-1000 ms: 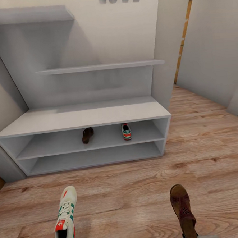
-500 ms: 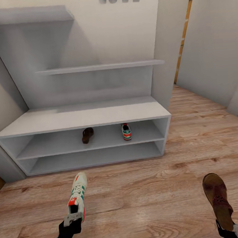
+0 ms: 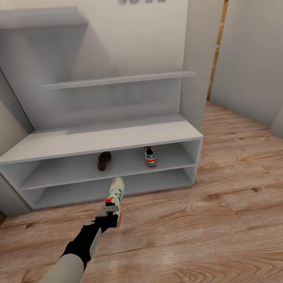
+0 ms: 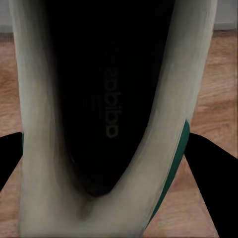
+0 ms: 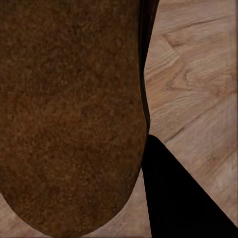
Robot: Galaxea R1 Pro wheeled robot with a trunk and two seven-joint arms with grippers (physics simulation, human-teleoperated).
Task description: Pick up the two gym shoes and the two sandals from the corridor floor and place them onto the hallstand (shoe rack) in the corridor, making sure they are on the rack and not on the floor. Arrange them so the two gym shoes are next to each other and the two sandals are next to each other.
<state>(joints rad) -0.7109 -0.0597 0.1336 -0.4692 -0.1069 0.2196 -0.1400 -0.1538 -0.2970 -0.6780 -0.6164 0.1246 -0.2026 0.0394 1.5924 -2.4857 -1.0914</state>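
While gripped heel-first between left fingers (image 3: pixel 108 214), gym shoe (image 3: pixel 115 196) toe toward hallstand (image 3: pixel 94 139).

left arm (image 3: pixel 62 268): pale grey forearm | black wrist section | light grey fingers (image 3: pixel 109 208) | wrist views: black finger edges
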